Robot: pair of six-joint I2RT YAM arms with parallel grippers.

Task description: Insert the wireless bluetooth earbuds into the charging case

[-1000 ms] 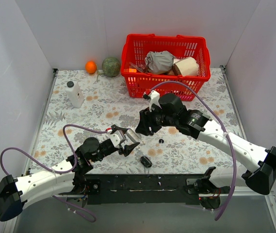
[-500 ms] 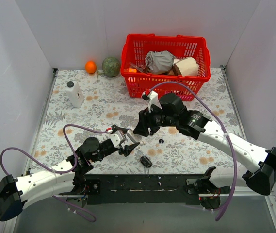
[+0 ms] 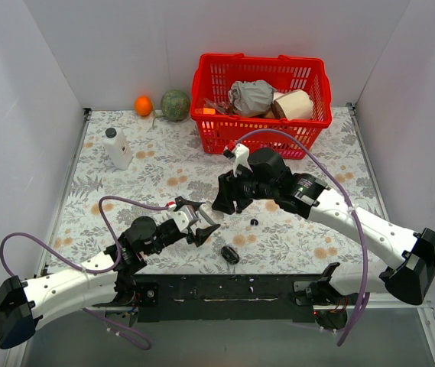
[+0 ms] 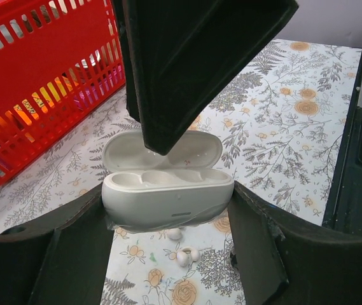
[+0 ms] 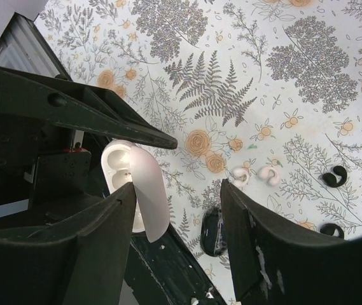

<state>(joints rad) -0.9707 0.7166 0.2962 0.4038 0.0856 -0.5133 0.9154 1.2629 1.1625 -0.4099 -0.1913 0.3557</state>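
In front of the red basket (image 3: 221,131), one charging case (image 4: 168,190) sits raised off the worktop (image 3: 152,164), clamped by its ends in the left hand (image 3: 202,220). It is glossy white and pebble-shaped, with its lid swung up and two wells showing. The right hand (image 5: 178,190) hangs just above it, fingers apart. Two tiny black earbuds (image 5: 334,176) lie loose on the near side of the basket, with two small white bits (image 5: 241,176) and one black oval object (image 5: 211,230).
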